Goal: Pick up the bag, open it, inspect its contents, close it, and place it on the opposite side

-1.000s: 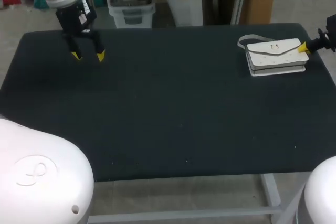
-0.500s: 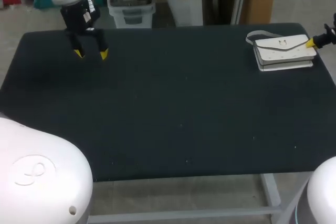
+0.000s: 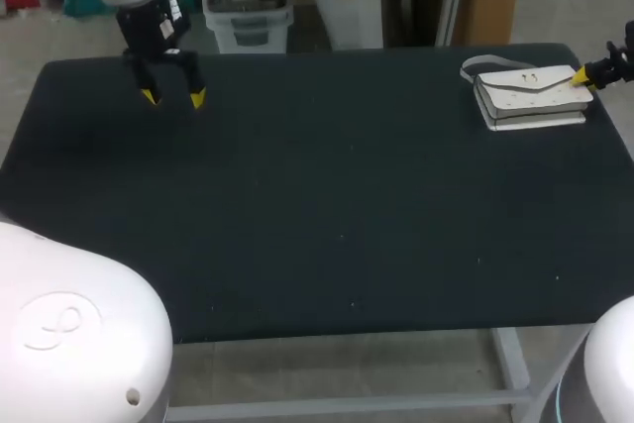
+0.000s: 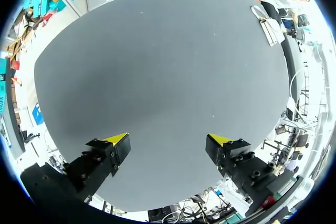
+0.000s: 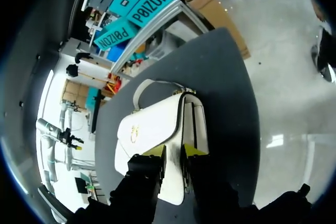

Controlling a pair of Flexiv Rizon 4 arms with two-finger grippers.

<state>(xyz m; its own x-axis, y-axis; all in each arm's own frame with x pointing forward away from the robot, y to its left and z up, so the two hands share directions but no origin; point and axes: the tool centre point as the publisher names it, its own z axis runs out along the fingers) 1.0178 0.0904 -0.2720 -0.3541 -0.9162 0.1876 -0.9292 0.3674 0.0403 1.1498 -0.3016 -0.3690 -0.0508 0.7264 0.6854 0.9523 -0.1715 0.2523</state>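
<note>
1. Bag [image 3: 528,96]: white, with a front flap, at the far right end of the table [image 3: 327,205]. Its strap [image 5: 143,83] loops out on the side away from my right gripper [image 5: 174,153].
2. Right gripper: clenched on the bag's near end, with the edge of the flap [image 5: 149,129] pinched between the two yellow tips. In the head view the bag looks level. I cannot tell whether it is clear of the table.
3. Left gripper [image 3: 170,97]: released, fingers wide apart and nothing between them. It hangs over the table's far left corner, well apart from the bag.
4. Step in hand, as I judge it: setting the bag down and letting go. The hold is at one end only. I would open the right gripper and back it away, leaving the bag on the table.
5. The pinch presses the flap shut against the body. To open it, I would carry the bag toward the middle and let the left gripper take the body. Then I would move the right gripper to the flap alone.
6. Risks: the thin edge may slip from the grip, and the strap may drag or snag.
</note>
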